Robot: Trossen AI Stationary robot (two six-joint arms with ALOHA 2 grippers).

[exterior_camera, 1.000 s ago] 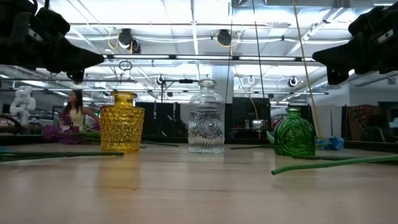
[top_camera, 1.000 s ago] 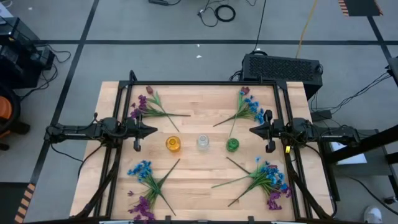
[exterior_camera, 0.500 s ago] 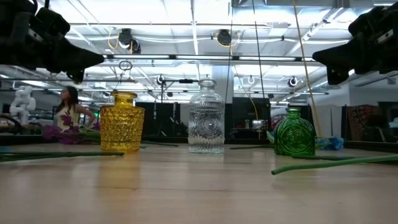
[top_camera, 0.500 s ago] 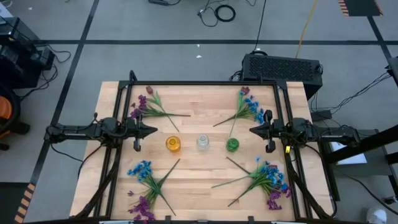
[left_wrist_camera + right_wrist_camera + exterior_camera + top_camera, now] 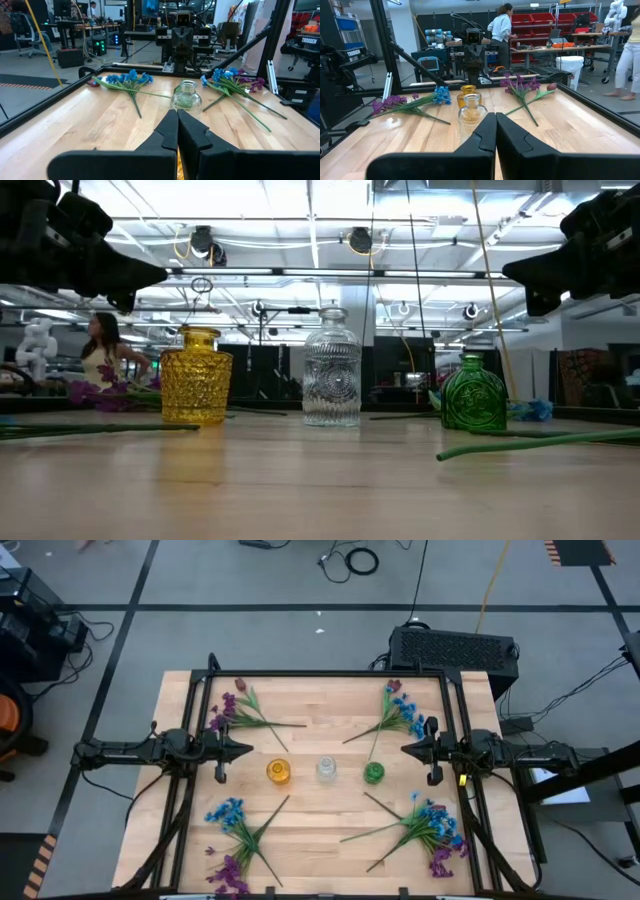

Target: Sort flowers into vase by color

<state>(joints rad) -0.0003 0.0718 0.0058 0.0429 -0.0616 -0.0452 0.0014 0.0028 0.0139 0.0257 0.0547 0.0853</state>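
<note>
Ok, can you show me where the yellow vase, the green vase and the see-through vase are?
yellow vase [image 5: 196, 380]: low view, middle of its textured body.
green vase [image 5: 473, 397]: low view, round belly.
clear glass vase [image 5: 332, 375]: low view, patterned front of its body.

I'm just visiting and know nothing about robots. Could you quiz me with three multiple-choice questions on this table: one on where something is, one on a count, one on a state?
1. Where does the clear vase stand?
A. Between the yellow vase and the green vase
B. At a table corner
C. In a claw

2. How many vases are on the table?
A. Two
B. Three
C. Five

3. How are the two claws?
A. Both shut, holding nothing
B. Both wide open
C. Each gripping a flower

Answers:
1. A: the clear vase sits in a row between the yellow vase and the green vase.
2. B: only those three stand there.
3. A: the left claw and right claw show fingers pressed together, with the flowers lying apart on the table.
</note>
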